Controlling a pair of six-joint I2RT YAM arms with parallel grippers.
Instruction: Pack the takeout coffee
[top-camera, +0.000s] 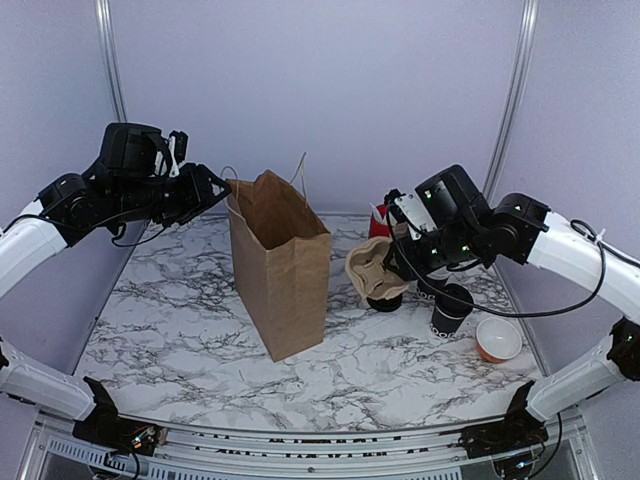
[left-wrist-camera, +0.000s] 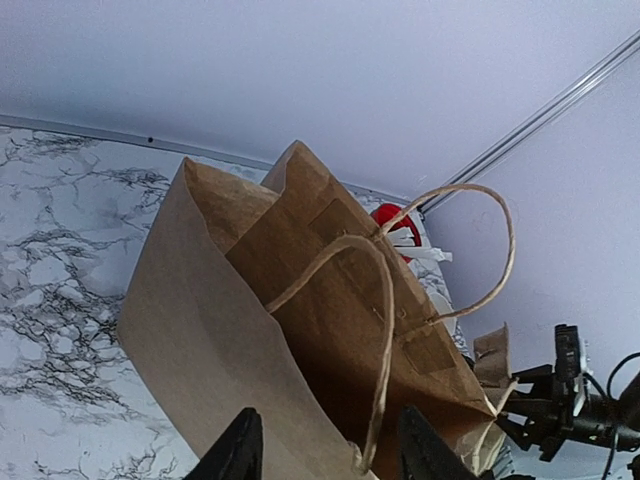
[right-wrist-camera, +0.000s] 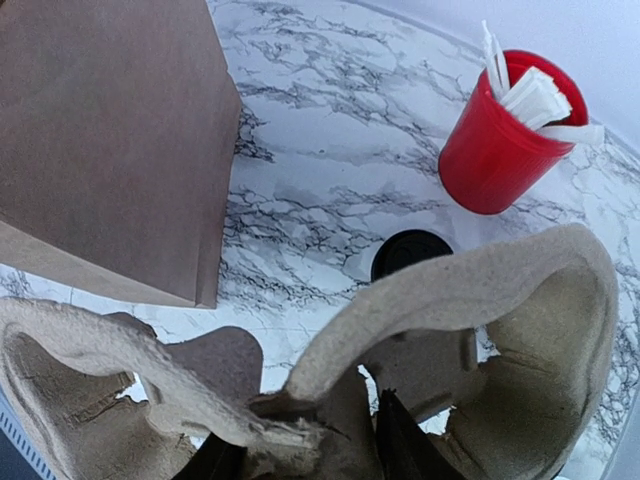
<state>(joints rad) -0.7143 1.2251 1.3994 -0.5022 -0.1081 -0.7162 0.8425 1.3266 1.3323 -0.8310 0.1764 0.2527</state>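
Top external view: the right pincer (top-camera: 393, 262) is clenched on a pulp cup carrier (top-camera: 368, 268), holding it tilted above the marble table (top-camera: 180, 330). The takeout coffee (top-camera: 450, 312) stands on the table just below that pincer, on the side away from the paper bag (top-camera: 280, 265). The left pincer (left-wrist-camera: 328, 458) is unclenched, its fingers (left-wrist-camera: 232, 455) apart on either side of the bag's top edge.

Open brown paper bag (left-wrist-camera: 200, 330) on marble table (left-wrist-camera: 60, 260) — near twine handle (left-wrist-camera: 388, 330) between tips of left claw (left-wrist-camera: 330, 445), red tub (left-wrist-camera: 392, 215) behind
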